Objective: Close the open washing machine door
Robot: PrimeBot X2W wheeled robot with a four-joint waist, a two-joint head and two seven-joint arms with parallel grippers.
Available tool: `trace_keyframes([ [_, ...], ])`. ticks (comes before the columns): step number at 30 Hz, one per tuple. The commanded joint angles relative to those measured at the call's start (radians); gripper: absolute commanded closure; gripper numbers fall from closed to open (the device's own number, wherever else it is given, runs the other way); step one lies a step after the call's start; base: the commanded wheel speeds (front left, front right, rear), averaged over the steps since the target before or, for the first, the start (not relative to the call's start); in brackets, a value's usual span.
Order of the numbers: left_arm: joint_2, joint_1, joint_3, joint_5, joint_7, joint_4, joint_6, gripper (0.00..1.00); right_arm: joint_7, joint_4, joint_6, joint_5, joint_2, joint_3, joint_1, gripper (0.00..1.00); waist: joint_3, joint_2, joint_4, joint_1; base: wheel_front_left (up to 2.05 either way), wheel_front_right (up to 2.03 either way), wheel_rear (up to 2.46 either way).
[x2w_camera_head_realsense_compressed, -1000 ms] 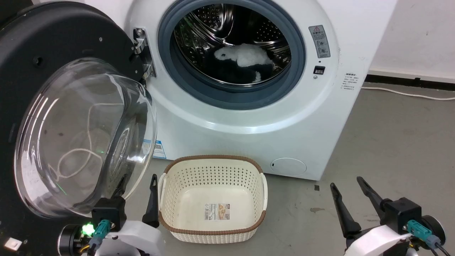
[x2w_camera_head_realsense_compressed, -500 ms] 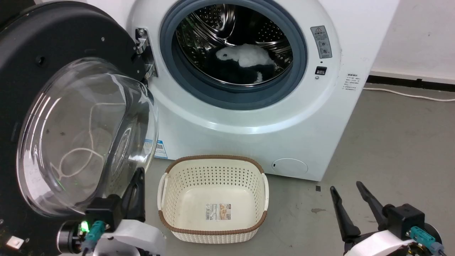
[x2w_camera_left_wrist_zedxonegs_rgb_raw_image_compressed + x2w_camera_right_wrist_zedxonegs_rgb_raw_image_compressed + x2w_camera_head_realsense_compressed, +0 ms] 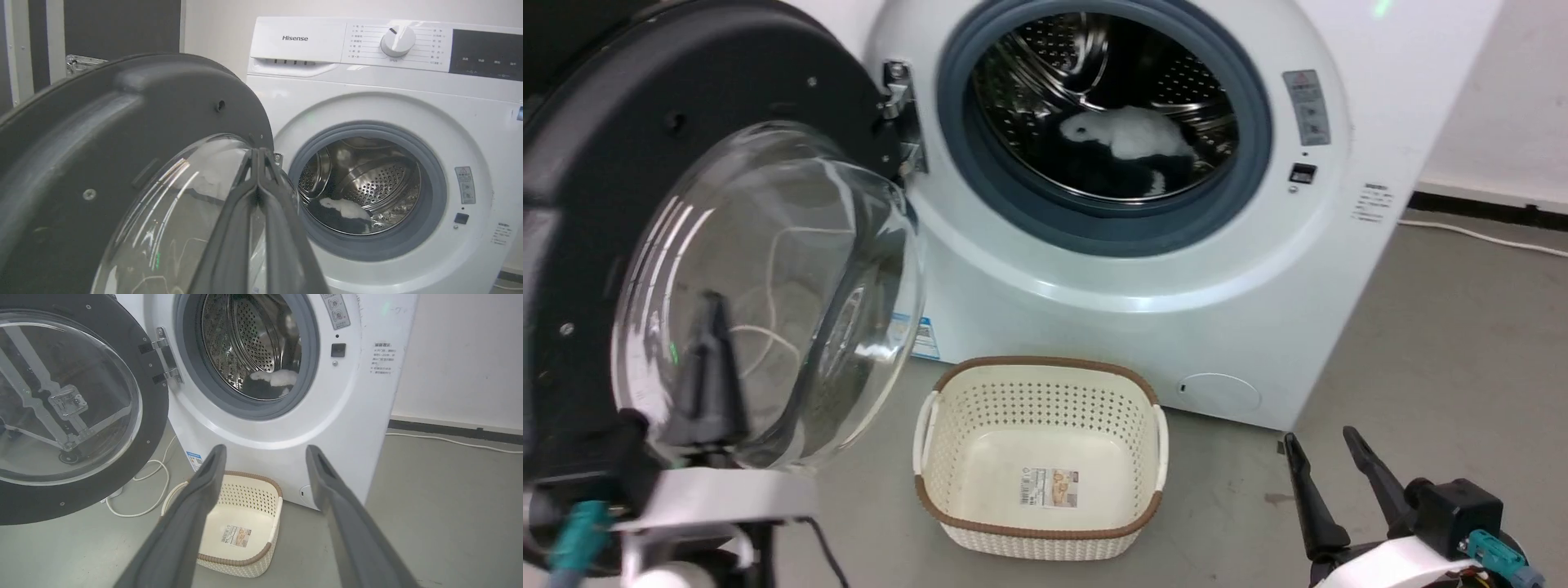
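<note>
The washing machine door [image 3: 621, 163] stands wide open at the left, a black ring around a bulging glass bowl [image 3: 784, 269], hung on a metal hinge [image 3: 903, 122]. The white washing machine [image 3: 1176, 286] shows its grey-rimmed drum opening. My left gripper [image 3: 713, 327] is shut and empty, raised in front of the bowl; whether it touches the glass I cannot tell. In the left wrist view its joined fingers [image 3: 258, 171] point up along the bowl's right edge, beside the door [image 3: 102, 122] and the machine [image 3: 367, 94]. My right gripper [image 3: 1319, 445] is open, low at the right, apart from the machine [image 3: 347, 416] and door [image 3: 154, 412].
White and dark laundry [image 3: 1127, 135] lies in the drum. A cream perforated basket [image 3: 1041, 457] with a brown rim stands on the grey floor before the machine, left of my right gripper [image 3: 265, 451]. A white cable [image 3: 143, 486] loops on the floor under the door.
My left gripper has shut and risen to the left, from beside the basket to in front of the glass bowl. The head camera has turned, shifting the whole scene right.
</note>
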Motion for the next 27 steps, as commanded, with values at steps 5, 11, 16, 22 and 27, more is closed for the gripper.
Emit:
trace_keyframes([
  [5, 0.001, -0.037, 0.118, -0.022, -0.018, -0.039, -0.002, 1.00, -0.017, 0.017, 0.000, 0.032, 0.000, 0.009, 0.022, 0.00, -0.005, 0.0000, 0.044, 0.0000, 0.00, 0.00, 0.00],
  [11, 0.001, -0.058, 0.263, -0.029, -0.031, -0.028, -0.018, 1.00, -0.030, 0.033, 0.000, 0.058, 0.000, 0.015, 0.026, 0.00, -0.004, 0.0000, 0.091, 0.0000, 0.00, 0.00, 0.00],
  [16, 0.053, -0.065, 0.338, -0.035, -0.040, 0.084, -0.034, 1.00, -0.040, 0.044, 0.000, 0.075, 0.000, 0.017, 0.026, 0.00, 0.003, 0.0000, 0.122, 0.0000, 0.00, 0.00, 0.00],
  [22, 0.163, -0.086, 0.380, -0.031, -0.013, 0.236, -0.044, 1.00, -0.053, 0.057, 0.000, 0.087, 0.000, 0.015, 0.015, 0.00, 0.032, 0.0000, 0.138, 0.0000, 0.00, 0.00, 0.00],
  [27, 0.253, -0.101, 0.352, -0.033, 0.049, 0.363, -0.059, 1.00, -0.063, 0.069, 0.000, 0.098, 0.000, 0.016, 0.005, 0.00, 0.059, 0.0000, 0.146, 0.0000, 0.00, 0.00, 0.00],
])
